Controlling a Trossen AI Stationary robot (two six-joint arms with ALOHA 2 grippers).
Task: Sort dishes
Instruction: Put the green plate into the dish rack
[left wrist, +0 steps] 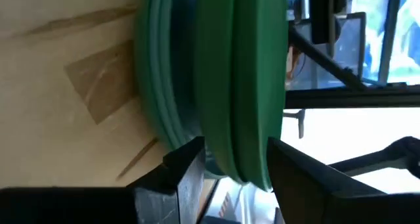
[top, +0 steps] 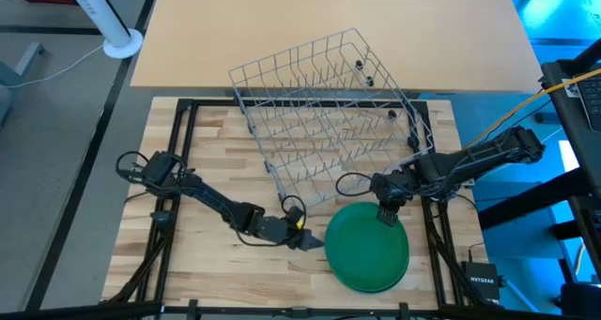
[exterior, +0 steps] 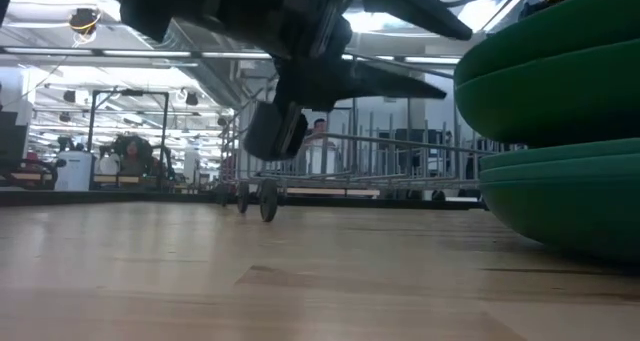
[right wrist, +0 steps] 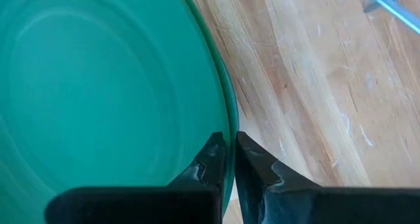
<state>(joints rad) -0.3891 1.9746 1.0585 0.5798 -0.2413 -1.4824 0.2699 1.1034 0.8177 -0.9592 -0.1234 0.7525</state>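
Both grippers meet at the stack of green plates [top: 367,248] near the table's [top: 207,170] front edge.

The left gripper [top: 314,242] straddles the lifted top plate's rim, fingers parted; the right gripper [top: 388,215] is pinched tight on the far rim. Behind stands the wire rack [top: 324,114].

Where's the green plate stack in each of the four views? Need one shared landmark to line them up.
High: green plate stack at the table's near edge, right of centre, below the wire rack.
Low: far right, top plate tilted up; rack behind.
Left wrist: plates edge-on, lifted rim between the fingers.
Right wrist: fills the left, rim between the fingers.
Landmark: wood tabletop.
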